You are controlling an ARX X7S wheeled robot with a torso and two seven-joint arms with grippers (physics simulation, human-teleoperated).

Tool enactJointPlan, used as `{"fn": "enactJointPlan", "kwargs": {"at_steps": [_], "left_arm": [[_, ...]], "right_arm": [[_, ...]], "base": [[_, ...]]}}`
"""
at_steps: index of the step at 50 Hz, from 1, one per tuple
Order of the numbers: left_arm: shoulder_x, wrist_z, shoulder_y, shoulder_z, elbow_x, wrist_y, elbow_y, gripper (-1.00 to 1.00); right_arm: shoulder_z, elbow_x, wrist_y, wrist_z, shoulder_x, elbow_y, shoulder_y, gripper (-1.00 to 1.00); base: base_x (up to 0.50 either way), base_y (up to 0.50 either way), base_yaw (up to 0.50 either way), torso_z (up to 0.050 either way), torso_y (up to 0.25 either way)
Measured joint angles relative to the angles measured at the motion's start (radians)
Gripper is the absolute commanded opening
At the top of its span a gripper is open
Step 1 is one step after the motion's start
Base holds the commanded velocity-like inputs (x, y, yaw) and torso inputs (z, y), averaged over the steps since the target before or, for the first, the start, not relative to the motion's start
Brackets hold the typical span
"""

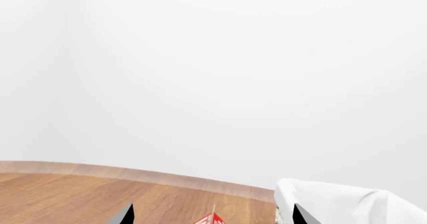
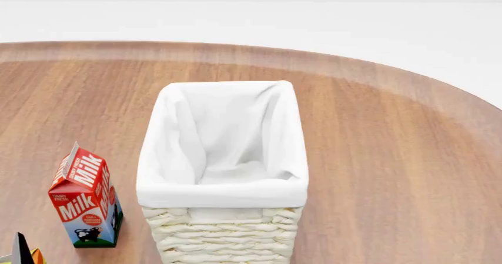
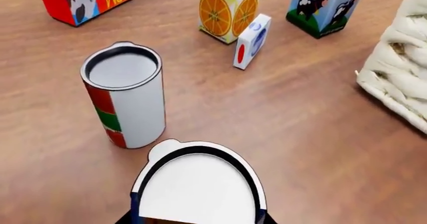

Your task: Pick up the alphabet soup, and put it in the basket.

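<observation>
The alphabet soup (image 3: 198,189), a can with a white lid and dark blue side, sits between the jaws of my right gripper (image 3: 197,220). The dark fingers press against both of its sides. The basket (image 2: 222,176) is pale wicker with a white lining, empty, and stands mid-table. Its wicker wall (image 3: 400,79) shows in the right wrist view, and its cloth (image 1: 347,204) in the left wrist view. My left gripper (image 1: 212,215) is open with its fingertips wide apart. Only the red top of a milk carton (image 1: 212,219) shows between them.
A second can (image 3: 127,99) with a red, green and white label stands close beside the held can. Behind it are a juice carton (image 3: 229,9), a small white box (image 3: 251,41) and two milk cartons (image 3: 323,7). A milk carton (image 2: 84,200) stands left of the basket.
</observation>
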Motion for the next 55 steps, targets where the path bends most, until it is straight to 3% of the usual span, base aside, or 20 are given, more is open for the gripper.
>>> {"fn": "enactJointPlan", "kwargs": {"at_steps": [11,33,55], "left_arm": [[-0.002,-0.002,-0.001,0.001,-0.001,0.002,-0.002,1.00],[-0.007,-0.007,-0.004,0.000,-0.008,0.005,-0.008,1.00],[-0.011,-0.013,-0.005,0.001,-0.011,0.006,-0.007,1.00]], "right_arm": [[0.039,0.016,-0.042,0.047,0.007,-0.044,-0.027,-1.00],[0.123,0.071,-0.068,0.127,0.127,-0.363,-0.132,-1.00],[0.208,0.207,-0.253,0.121,0.202,-0.539,-0.232,-1.00]], "base": [[0.00,0.00,0.00,0.000,0.001],[0.00,0.00,0.00,0.000,0.000],[0.00,0.00,0.00,0.000,0.000]]}}
